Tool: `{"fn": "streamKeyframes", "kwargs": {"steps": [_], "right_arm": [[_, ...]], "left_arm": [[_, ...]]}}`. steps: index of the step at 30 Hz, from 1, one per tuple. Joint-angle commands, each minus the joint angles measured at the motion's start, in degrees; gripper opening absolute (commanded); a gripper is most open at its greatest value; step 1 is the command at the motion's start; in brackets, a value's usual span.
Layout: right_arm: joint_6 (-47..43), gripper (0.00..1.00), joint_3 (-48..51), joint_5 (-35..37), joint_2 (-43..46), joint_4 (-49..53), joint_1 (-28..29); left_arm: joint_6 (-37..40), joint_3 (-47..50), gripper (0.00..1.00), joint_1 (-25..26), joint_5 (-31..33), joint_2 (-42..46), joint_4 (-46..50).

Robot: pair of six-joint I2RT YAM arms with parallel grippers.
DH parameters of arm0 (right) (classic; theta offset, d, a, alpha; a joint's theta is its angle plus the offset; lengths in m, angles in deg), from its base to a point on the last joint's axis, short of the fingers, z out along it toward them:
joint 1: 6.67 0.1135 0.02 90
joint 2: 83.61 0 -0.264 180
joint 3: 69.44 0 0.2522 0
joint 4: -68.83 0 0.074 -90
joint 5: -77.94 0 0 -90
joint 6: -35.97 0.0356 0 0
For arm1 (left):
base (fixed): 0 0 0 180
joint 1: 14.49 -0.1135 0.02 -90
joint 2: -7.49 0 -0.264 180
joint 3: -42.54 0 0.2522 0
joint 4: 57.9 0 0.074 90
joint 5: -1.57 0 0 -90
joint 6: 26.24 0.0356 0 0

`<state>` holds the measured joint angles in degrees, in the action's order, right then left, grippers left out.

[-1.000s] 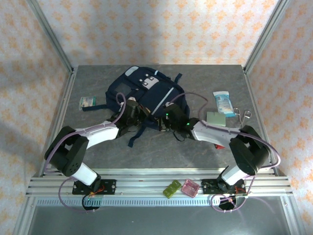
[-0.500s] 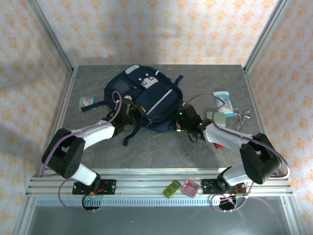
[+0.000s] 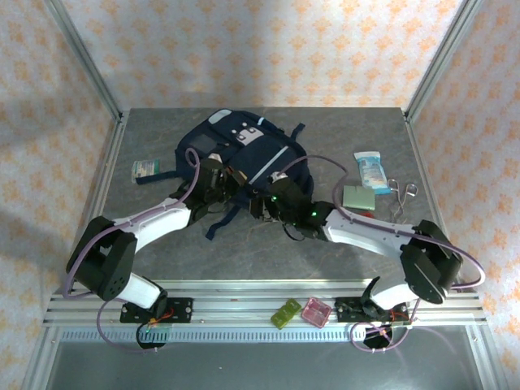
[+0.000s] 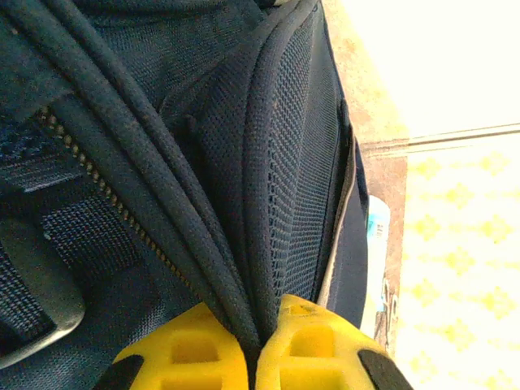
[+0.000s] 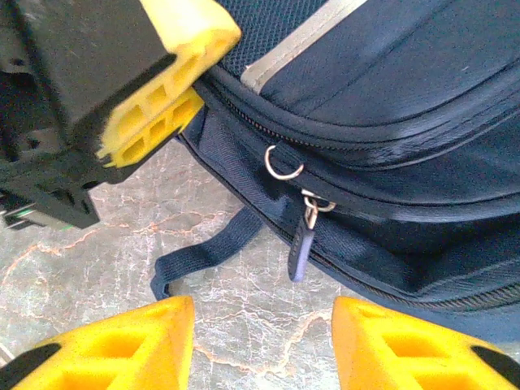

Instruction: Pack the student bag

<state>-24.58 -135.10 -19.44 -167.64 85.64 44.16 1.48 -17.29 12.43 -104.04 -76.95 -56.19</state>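
Note:
The student bag, a navy backpack with white patches and a light stripe, lies at the table's middle back. My left gripper is at its near edge, yellow fingers shut on a fold of the bag's navy fabric beside a zipper line. My right gripper hovers open just in front of the bag, its jaws apart over bare table. A dark zipper pull hangs from the bag's seam just beyond them, untouched. The left gripper's fingers show at the upper left of the right wrist view.
A loose strap trails on the table near the right gripper. At the right lie a tissue pack, a green pad and scissors. A small box sits at the left; green and pink items rest on the front rail.
The right gripper swung right, away from the bag, then came back left to its near edge and opened. The bag shifted slightly. The left gripper kept its hold.

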Motion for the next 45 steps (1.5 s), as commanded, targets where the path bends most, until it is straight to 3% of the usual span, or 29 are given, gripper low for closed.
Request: {"fn": "streamKeyframes", "kwargs": {"steps": [1,6,14,17,19,21,28,35,45], "right_arm": [[2.54,0.48,-2.59,4.55,-1.85,-1.01,0.72],[3.66,0.46,-5.1,8.98,-5.01,0.74,0.76],[5.64,0.34,-9.6,14.38,-11.77,4.37,0.76],[6.58,0.24,-10.45,16.36,-13.64,5.8,0.82],[6.94,0.09,-10.5,17.23,-14.12,6.71,0.89],[7.06,0.0,-10.38,18.41,-13.85,7.98,0.91],[4.14,0.0,-5.19,19.21,-7.29,10.44,-1.17],[-1.72,0.0,3.53,19.56,-0.33,13.48,-9.79],[-9.04,0.0,0.54,23.15,-0.07,16.56,-14.41]], "left_arm": [[-1.61,-3.16,0.0,1.12,-1.81,4.21,-7.72],[-2.33,-3.25,0.0,1.45,-1.96,4.73,-8.07],[-3.37,-3.07,0.0,1.82,-2.15,5.68,-9.19],[-3.42,-3.11,0.0,1.82,-1.75,5.92,-9.22],[-3.16,-3.14,0.0,1.81,-1.29,6.09,-9.04],[-2.4,-3.2,0.0,1.74,-0.71,6.22,-8.49],[-0.55,-1.27,0.0,-0.26,-0.98,6.7,-6.96],[2.43,0.41,0.0,-2.14,-0.94,8.47,-4.03],[3.72,0.35,0.0,-1.82,-2.76,6.5,-4.45]]}}
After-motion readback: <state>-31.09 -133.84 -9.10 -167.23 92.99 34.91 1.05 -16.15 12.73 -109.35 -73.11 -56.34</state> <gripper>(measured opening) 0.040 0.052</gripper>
